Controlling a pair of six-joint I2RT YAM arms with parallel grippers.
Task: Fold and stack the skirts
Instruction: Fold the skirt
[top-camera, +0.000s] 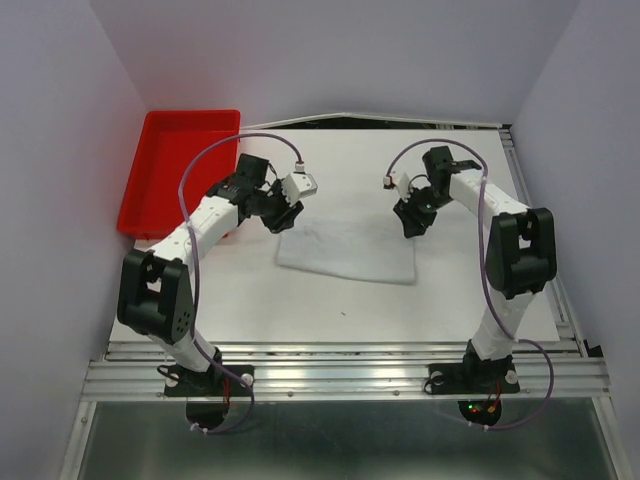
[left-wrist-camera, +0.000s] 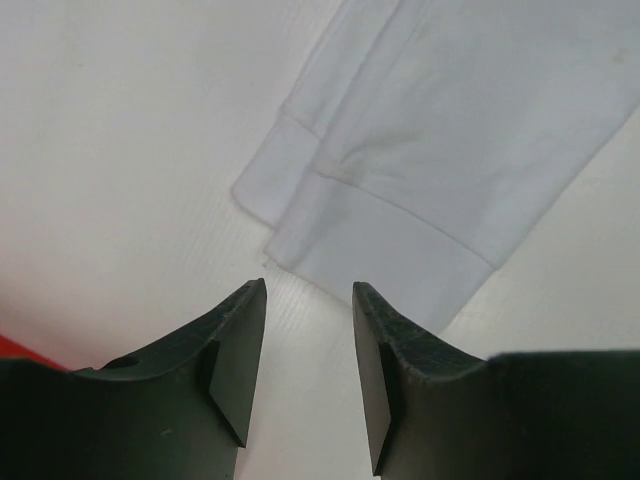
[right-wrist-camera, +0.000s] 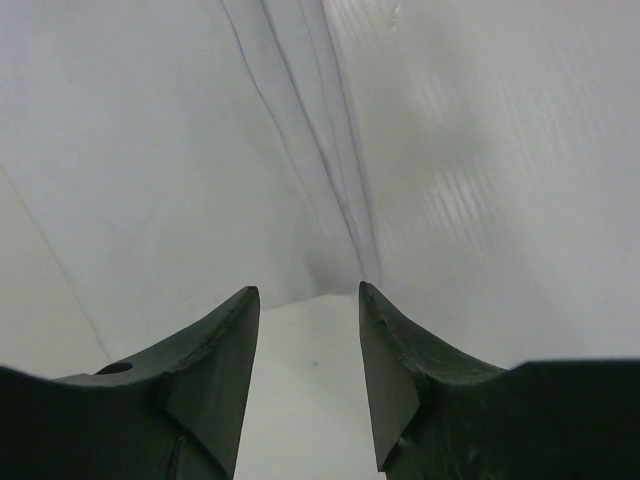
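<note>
A white skirt (top-camera: 348, 252) lies folded flat in the middle of the table. My left gripper (top-camera: 283, 220) hovers at its far left corner, open and empty; the left wrist view shows the folded waistband corner (left-wrist-camera: 400, 200) just ahead of my left gripper (left-wrist-camera: 308, 290). My right gripper (top-camera: 411, 226) hovers at the skirt's far right corner, open and empty; the right wrist view shows the layered skirt edge (right-wrist-camera: 330, 180) just ahead of my right gripper (right-wrist-camera: 308, 292).
A red tray (top-camera: 180, 170) stands at the table's far left, next to the left arm. White walls close in the table on the left, back and right. A metal rail (top-camera: 340, 375) runs along the near edge.
</note>
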